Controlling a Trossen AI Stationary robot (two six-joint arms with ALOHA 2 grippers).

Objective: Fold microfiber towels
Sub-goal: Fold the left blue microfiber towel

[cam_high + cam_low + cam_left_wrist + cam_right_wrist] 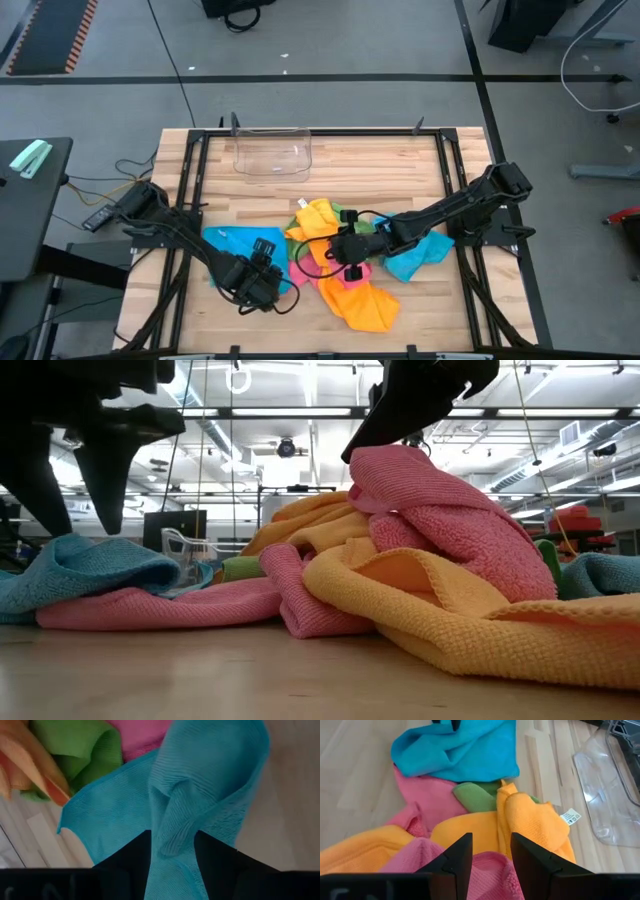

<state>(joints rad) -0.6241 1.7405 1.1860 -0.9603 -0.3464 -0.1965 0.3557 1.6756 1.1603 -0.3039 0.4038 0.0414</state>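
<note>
A fold of the blue towel is seen beneath the two parted dark fingers of the left gripper, the cloth showing between them and spreading beyond their tips; past that fold a green towel, an orange towel and a strip of pink cloth are seen on the wooden table; the left gripper is thus part open just above blue cloth, near the table's front left.

The right gripper is held over the heap at the table's middle; its fingers are seen apart with a ridge of the pink towel lying in the gap between them, and in the low view that towel is seen raised into a peak just under the dark fingers; whether the cloth is truly clamped cannot be told.

Beyond the right fingertips an orange-yellow towel with a white label, a green scrap and a second blue towel are seen touching one another; a clear plastic bin is set well apart, at the table's far side.
</note>
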